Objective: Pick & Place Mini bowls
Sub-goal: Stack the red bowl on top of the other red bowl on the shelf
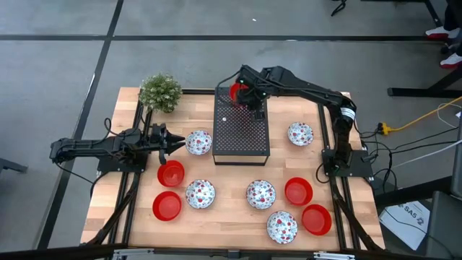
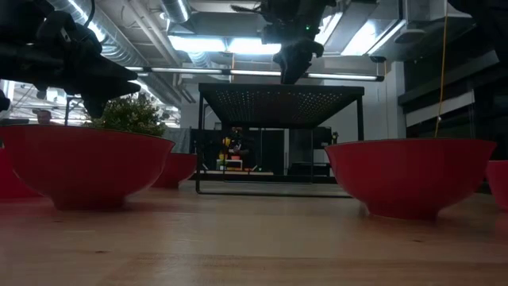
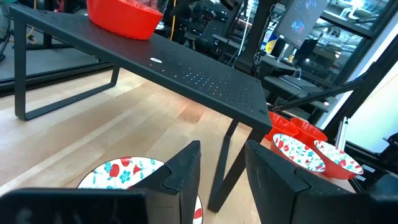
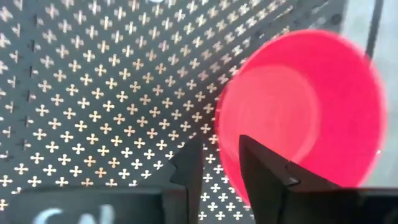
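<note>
With one red bowl (image 1: 235, 91) already on the far corner of the black box (image 1: 242, 133) under your right gripper (image 1: 254, 100), jaws narrowly parted and empty, expect the floral bowl (image 1: 198, 142) beside your left gripper (image 1: 173, 141), jaws likewise slightly open, to be light, rigid and glossy-slick, so pinch its rim.

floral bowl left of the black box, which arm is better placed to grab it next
Left. The left gripper hovers right beside that floral bowl, jaws open, with the bowl just ahead of it in its wrist view. The right gripper is far off over the box, by the red bowl on top.
</note>
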Robot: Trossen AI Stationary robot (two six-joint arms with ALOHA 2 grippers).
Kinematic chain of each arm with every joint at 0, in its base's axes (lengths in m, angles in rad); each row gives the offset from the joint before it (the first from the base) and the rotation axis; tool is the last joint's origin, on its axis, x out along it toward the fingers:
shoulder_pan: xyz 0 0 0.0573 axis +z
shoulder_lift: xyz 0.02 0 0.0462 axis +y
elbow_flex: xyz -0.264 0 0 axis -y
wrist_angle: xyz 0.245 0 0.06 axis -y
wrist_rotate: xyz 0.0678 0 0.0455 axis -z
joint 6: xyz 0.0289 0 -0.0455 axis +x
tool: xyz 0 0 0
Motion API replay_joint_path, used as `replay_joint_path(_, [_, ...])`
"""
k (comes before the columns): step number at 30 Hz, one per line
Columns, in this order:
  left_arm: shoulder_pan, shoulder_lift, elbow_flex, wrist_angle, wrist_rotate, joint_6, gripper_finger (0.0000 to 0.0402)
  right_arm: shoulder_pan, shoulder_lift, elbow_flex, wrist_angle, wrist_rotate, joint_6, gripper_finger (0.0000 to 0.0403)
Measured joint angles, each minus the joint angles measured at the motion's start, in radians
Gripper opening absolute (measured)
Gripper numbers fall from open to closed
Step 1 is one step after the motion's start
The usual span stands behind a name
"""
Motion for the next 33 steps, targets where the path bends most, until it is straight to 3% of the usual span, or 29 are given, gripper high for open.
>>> replay_joint_path(6, [0.0, 0.0, 0.0, 0.0, 0.0, 0.0, 0.0123, 0.001, -0.001, 0.151, -0.032, -0.019, 0.033, 0.0124])
replay_joint_path(14, [0.0, 0.0, 0.0, 0.0, 0.0, 0.0, 0.0119, 0.019, -0.002, 0.343, -0.076, -0.137, 0.211, 0.0122])
replay_joint_path(23, [0.0, 0.0, 0.0, 0.0, 0.0, 0.0, 0.0118, 0.145, -0.056, 0.326, -0.167, -0.17, 0.495, 0.0123])
replay_joint_path(33, [0.0, 0.0, 0.0, 0.0, 0.0, 0.0, 0.0118, 0.411, -0.058, 0.326, -0.23, -0.169, 0.82, 0.0123])
